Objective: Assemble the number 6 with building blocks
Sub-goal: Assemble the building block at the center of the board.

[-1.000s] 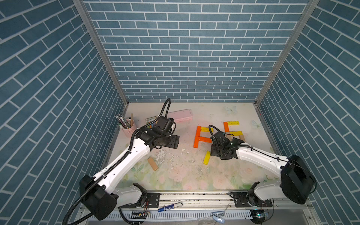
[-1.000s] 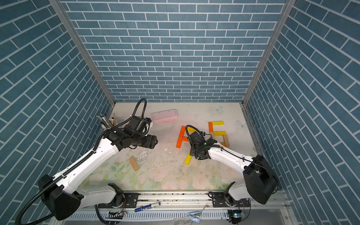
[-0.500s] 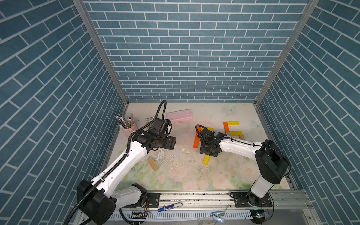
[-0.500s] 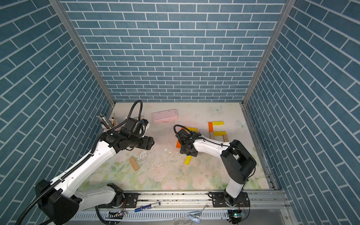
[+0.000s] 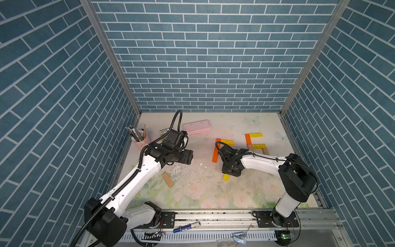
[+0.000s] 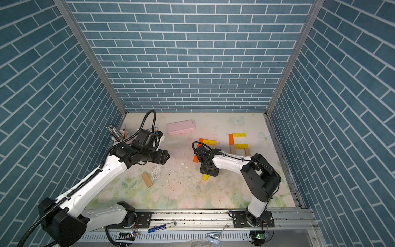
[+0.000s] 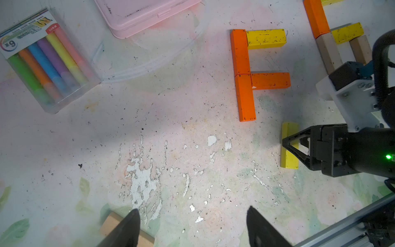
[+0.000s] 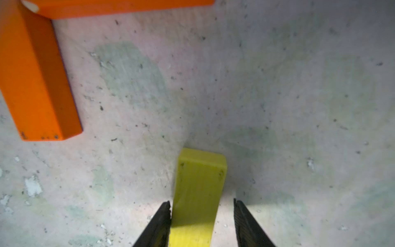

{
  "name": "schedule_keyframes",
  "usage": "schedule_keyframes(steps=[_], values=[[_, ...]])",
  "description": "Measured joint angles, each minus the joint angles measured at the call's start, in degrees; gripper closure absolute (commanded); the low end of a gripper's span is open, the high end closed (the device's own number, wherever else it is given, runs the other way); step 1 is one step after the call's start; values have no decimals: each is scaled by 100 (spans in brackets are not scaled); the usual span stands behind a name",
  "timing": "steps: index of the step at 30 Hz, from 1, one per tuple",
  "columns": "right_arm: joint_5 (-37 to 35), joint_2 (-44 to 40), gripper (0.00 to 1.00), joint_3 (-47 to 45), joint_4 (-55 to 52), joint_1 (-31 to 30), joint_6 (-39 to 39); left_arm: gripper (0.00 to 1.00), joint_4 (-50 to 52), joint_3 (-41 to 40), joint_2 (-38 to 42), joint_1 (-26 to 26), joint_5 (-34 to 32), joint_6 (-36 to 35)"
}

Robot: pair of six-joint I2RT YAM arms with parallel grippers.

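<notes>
Five orange blocks (image 5: 215, 155), four yellow (image 5: 255, 135), three tan (image 5: 167, 179)

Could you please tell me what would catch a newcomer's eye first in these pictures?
The bright orange and yellow blocks laid flat in an F-like figure in the middle of the table stand out first, with a second part-built figure nearer its right edge. Next, the right gripper is low over a loose yellow block, jaws either side of it, while the left gripper hangs open near a tan block.

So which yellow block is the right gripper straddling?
The lone yellow block lying apart, between the right gripper's open jaws; the other yellow blocks are built into shapes.
</notes>
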State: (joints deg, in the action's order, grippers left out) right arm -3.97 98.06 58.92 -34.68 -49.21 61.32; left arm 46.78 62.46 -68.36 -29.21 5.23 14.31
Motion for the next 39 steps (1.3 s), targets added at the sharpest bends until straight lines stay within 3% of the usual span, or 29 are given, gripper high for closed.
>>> schedule_keyframes(steps=[2,10,39], values=[[11,33,68,68,-28,44,-42,21,-2,-17,-2,4,2,0],[35,42,74,103,-59,240,-192,21,-42,-48,-68,11,46,-2],[160,750,74,992,-232,911,-1086,22,-269,-50,-433,264,498,-70]])
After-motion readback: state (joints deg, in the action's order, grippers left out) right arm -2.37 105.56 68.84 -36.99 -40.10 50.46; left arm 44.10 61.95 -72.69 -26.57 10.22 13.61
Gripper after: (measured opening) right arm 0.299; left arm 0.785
